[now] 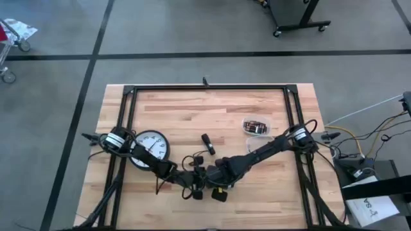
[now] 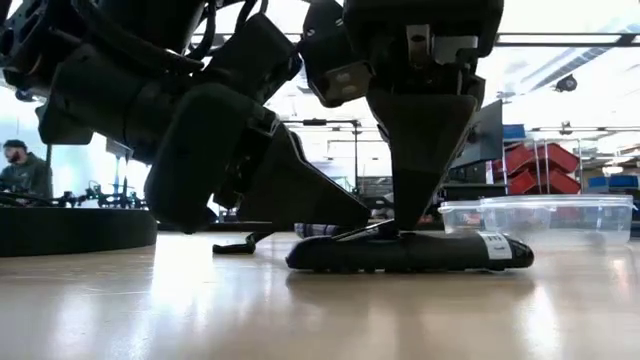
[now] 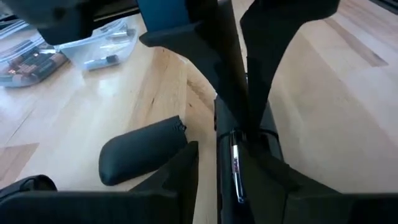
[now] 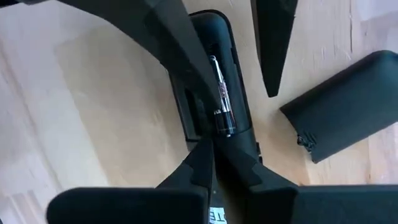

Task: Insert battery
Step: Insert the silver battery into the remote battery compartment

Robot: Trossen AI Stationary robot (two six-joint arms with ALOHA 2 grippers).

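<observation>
Both arms meet low over the front middle of the wooden table, above a black remote control that lies flat with its battery bay facing up. In the right wrist view 1 battery sits lengthwise in that open bay, its metal end catching the light. The right gripper stands right over the remote, its 2 fingers drawn nearly together just at the battery's end and touching the remote's body; it holds nothing. The left gripper reaches in from the opposite side with its fingers spread apart, 1 finger lying along the battery and the other beside the remote. The detached battery cover lies on the wood just beside the remote. A clear plastic container with more batteries sits farther back, and a round wall clock lies under the left arm.
</observation>
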